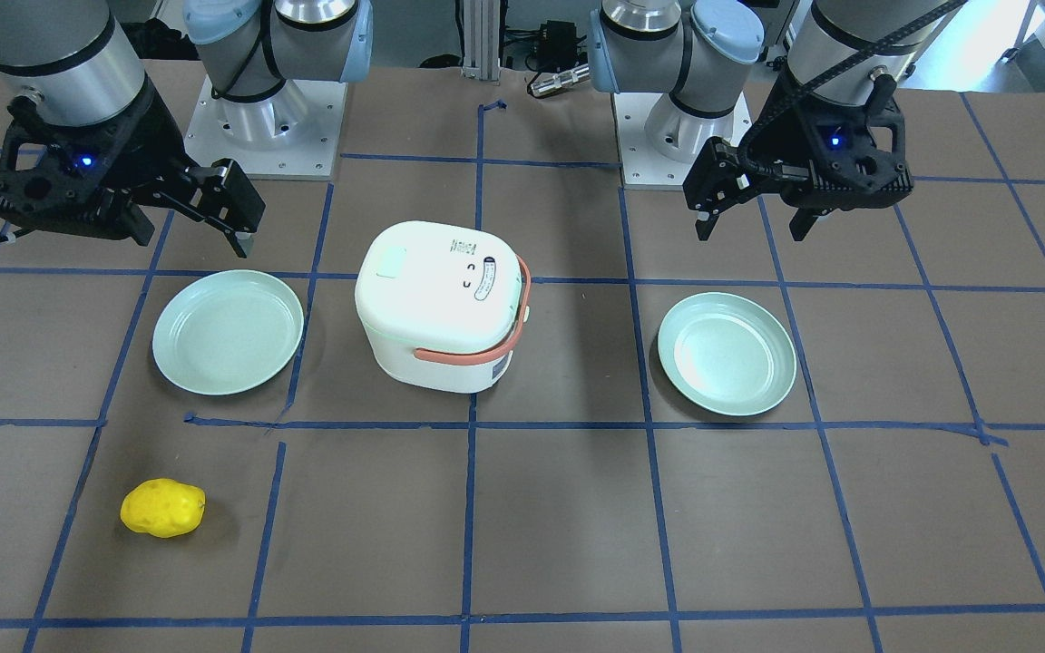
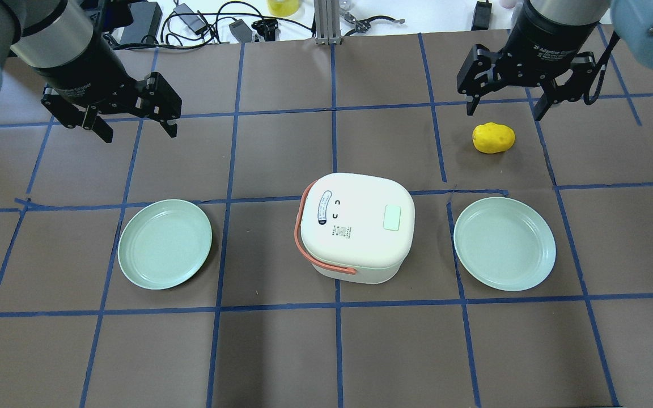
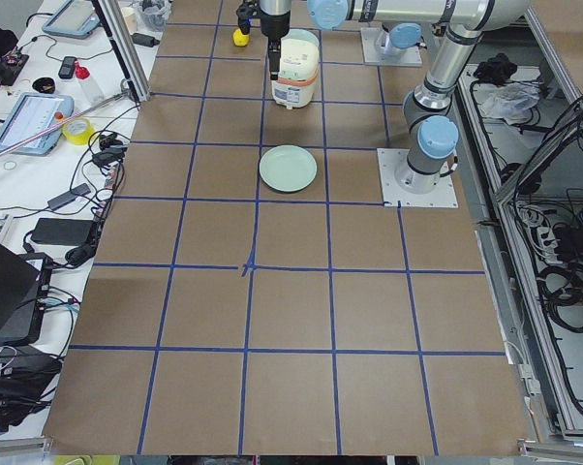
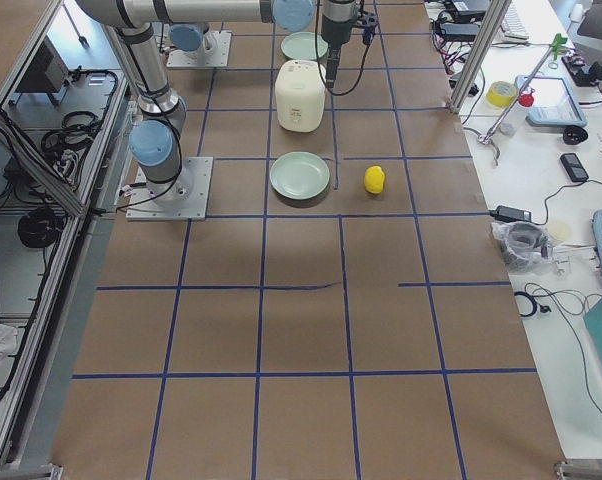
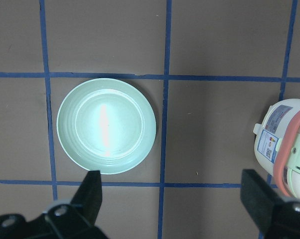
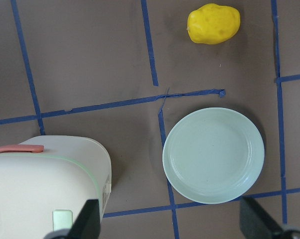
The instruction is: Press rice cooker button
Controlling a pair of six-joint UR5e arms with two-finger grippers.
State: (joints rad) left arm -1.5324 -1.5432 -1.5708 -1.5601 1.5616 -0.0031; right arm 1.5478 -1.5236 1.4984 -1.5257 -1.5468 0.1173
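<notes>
The button (image 2: 392,217) sits on the rice cooker (image 2: 355,243) lid's edge toward the right hand (image 2: 505,112). It is likely stiff with short travel, so press its centre straight down. That hand and the left hand (image 2: 138,133) hang released, away from the cooker.

Rice cooker (image 2: 355,226) sits mid-tabletop (image 2: 326,351) with one plate on each side, all three roughly in a row, none touching. Left plate (image 2: 165,243) is on the robot's left of the cooker, right plate (image 2: 504,243) on the robot's right. Button (image 2: 392,217) is on the lid, at the edge toward the right plate. Potato (image 2: 493,137) lies beyond the right plate, away from the robot, well apart from the cooker. Left end effector (image 2: 138,134) hangs above the left side, right end effector (image 2: 505,112) above the right side, both touching nothing.
</notes>
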